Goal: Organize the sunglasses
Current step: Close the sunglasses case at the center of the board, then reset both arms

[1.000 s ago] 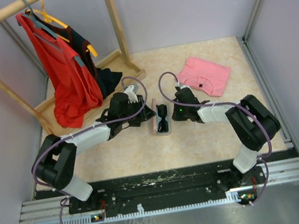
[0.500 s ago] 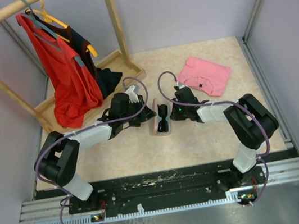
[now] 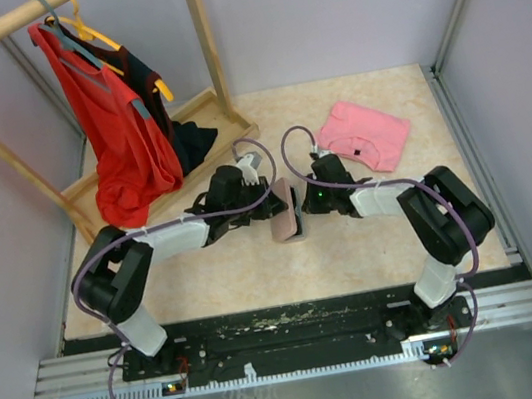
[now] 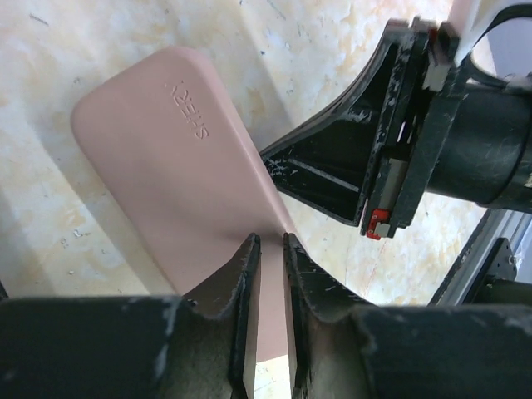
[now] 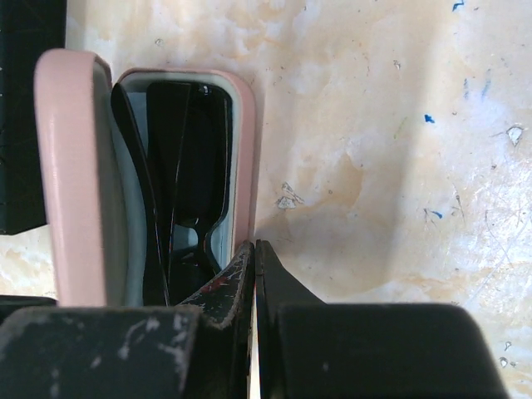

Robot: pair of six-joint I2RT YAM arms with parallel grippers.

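The black sunglasses (image 5: 187,166) lie folded inside the pink case (image 5: 243,150), whose lid (image 5: 71,174) stands half raised over them. From above, the lid (image 3: 282,209) hides most of the sunglasses. My left gripper (image 4: 268,249) pinches the lid (image 4: 166,158) at its edge, jaws narrow with pink between them. My right gripper (image 5: 254,247) is shut and empty, with its tips pressed against the case's right rim near its middle. In the top view, my left gripper (image 3: 271,203) is at the case's left and my right gripper (image 3: 305,203) at its right.
A folded pink garment (image 3: 365,133) lies at the back right. A wooden clothes rack (image 3: 203,37) stands at the back left with a red garment (image 3: 119,132) and a black garment (image 3: 191,142) on hangers. Walls close in both sides.
The pink lid, lying open to the left before, has swung up over the case. My left gripper moved right with it and its jaws narrowed. The right arm stayed put.
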